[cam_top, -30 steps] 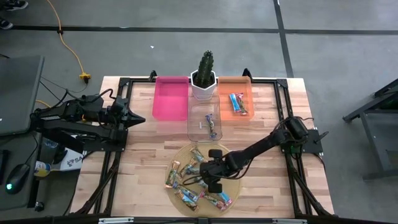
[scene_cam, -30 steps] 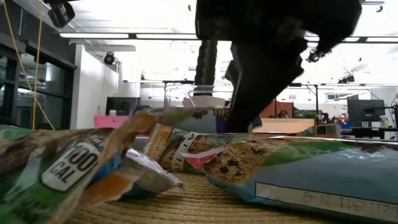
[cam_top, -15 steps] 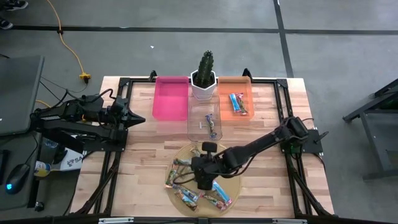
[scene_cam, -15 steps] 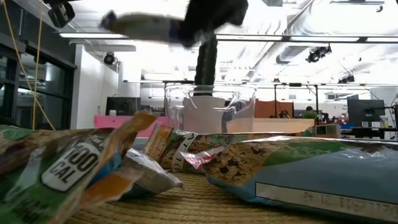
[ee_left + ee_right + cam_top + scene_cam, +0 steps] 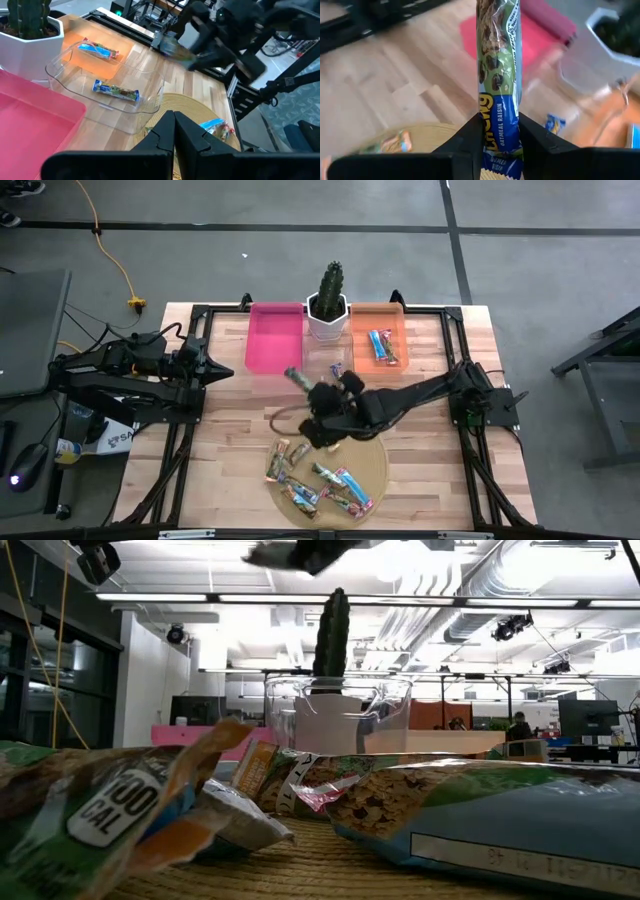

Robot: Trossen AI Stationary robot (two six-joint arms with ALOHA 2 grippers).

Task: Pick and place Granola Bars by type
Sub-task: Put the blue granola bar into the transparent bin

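Only right wrist view | label legible | right tool [image 5: 498, 135] grips bar [image 5: 498, 65]

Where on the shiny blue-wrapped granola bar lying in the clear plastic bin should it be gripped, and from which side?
Probably across the narrow middle of the shiny blue-wrapped granola bar, coming straight down from above. It lies flat on the floor of the clear plastic bin, whose upright walls block a sideways approach, and its long edges are free on both sides.

The bar [image 5: 498, 75] reads "OATMEAL RAISIN"; a foreground wrapper [image 5: 110, 810] reads "100 CAL".
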